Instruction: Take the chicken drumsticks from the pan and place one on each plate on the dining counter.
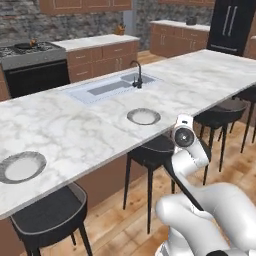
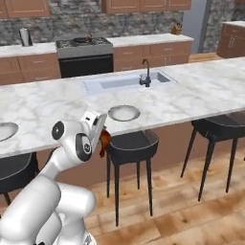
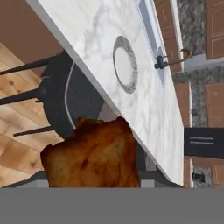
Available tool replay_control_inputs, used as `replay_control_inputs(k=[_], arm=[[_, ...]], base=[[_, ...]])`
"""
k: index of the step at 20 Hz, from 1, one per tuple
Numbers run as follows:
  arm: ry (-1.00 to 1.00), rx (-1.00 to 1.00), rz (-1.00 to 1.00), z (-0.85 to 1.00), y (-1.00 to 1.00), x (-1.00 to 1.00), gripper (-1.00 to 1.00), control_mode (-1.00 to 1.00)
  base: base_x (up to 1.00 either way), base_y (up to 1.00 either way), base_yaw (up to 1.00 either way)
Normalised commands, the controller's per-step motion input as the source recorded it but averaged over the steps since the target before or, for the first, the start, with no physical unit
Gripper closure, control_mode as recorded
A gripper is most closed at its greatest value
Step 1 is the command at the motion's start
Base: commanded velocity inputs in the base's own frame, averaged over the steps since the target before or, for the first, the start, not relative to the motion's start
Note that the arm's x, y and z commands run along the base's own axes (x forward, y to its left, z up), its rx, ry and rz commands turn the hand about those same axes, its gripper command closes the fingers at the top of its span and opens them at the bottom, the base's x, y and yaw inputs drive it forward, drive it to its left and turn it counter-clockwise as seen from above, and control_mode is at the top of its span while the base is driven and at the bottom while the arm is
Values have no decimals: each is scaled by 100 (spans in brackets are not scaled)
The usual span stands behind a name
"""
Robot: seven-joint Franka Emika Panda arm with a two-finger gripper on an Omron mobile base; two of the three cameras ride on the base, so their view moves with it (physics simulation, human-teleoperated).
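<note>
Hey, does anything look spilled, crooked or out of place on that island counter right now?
Nothing stands out. Both plates, one in front of the sink and one further left, sit flat and empty on the dining counter. The gripper holds a chicken drumstick below the counter's edge, above a stool.

No readable text, label, brand, number or sign appears on anything here.

drumstick (image 3: 94,155) hides hand's fingertips, far plate (image 2: 5,130) cropped
</note>
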Motion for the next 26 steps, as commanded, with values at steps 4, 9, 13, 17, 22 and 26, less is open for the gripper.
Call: replay_control_inputs(k=[4, 9, 13, 17, 22, 26], arm=[[0, 0, 0, 0, 0, 0, 100, 100], [0, 0, 0, 0, 0, 0, 100, 100], [0, 0, 0, 0, 0, 0, 100, 100], [0, 0, 0, 0, 0, 0, 100, 100], [2, 4, 15, 0, -12, 31, 100, -100], [25, 7, 18, 0, -17, 62, 100, -100]], base=[[80, -29, 37], [86, -39, 35], [68, -47, 33], [66, -40, 32], [22, -15, 13], [0, 0, 0]])
